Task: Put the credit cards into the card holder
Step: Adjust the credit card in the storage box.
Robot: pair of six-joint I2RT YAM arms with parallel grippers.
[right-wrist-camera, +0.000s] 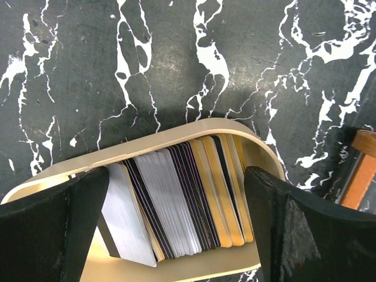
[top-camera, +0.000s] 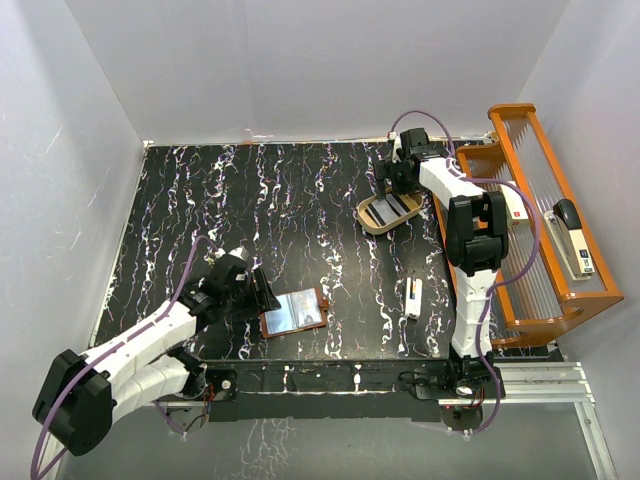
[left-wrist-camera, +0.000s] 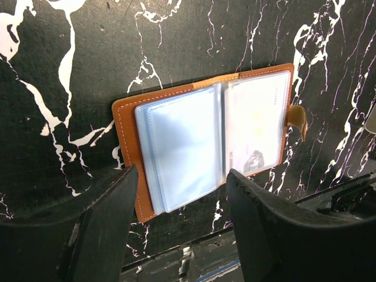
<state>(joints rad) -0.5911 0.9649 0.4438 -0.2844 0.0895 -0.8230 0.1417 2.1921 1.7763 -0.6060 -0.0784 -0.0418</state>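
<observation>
While nothing is being gripped, scene: two arms are working over a black marbled surface point(top-camera: 300, 200).
Credit cards point(right-wrist-camera: 176, 205): standing on edge, packed in a row inside a tan oval tray point(right-wrist-camera: 194, 126), upper centre-right of the top view.
Right end effector point(right-wrist-camera: 176, 235): hanging wide open and empty, its fingers straddling the row of cards directly beneath it.
Card axis: faces are facing the fingers; the row is running left to right across the right wrist view.
Card holder point(left-wrist-camera: 205, 141): lying open, lower centre of the top view.
Left end effector point(left-wrist-camera: 182, 235): parted, empty, hovering at the holder's left edge.
Nearer arm: the right arm is nearer the cards.
</observation>
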